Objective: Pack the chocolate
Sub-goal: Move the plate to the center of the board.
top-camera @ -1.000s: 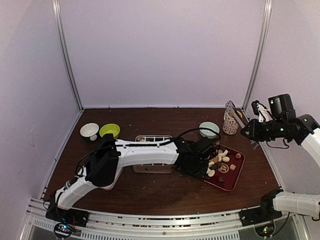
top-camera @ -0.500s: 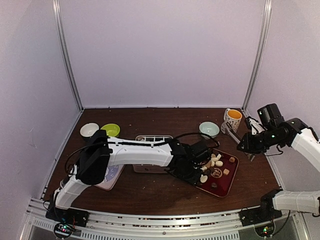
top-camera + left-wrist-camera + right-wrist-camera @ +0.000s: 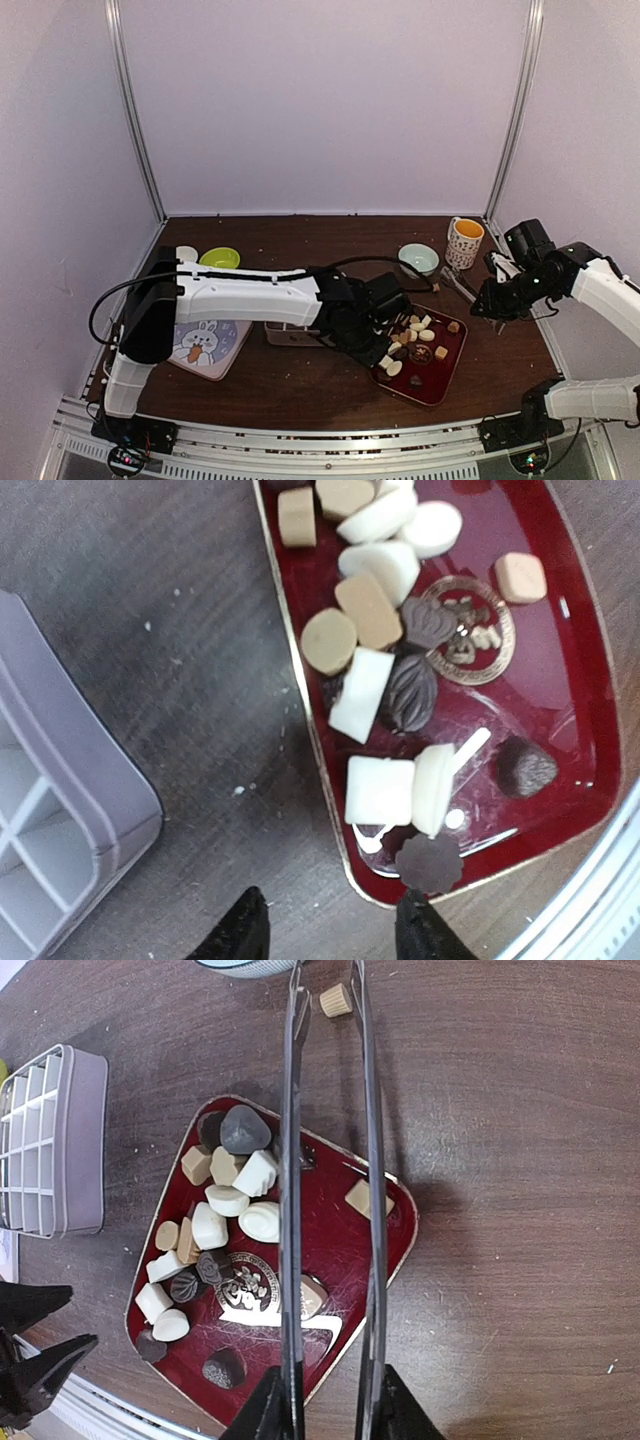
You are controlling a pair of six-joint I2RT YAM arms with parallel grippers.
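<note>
About eighteen chocolate [image 3: 208, 1225] pieces, round and blocky, white, tan and dark brown, on one red tray [image 3: 335, 1245] on the desk [image 3: 500, 1110]. One more tan piece [image 3: 335, 1000] loose off it; left claw [image 3: 332, 928] apart by the tray's edge; right claw [image 3: 328, 1415] clamped on one pair of tongs [image 3: 290, 1160].

We can read no words or numbers. The red tray [image 3: 565, 695] bears a gold crowned emblem [image 3: 472, 630] at its middle, its lettering illegible, partly overlapped by the chocolate [image 3: 367, 610]. Left of the tray, a plate [image 3: 230, 342] shows a cartoon rabbit.
</note>
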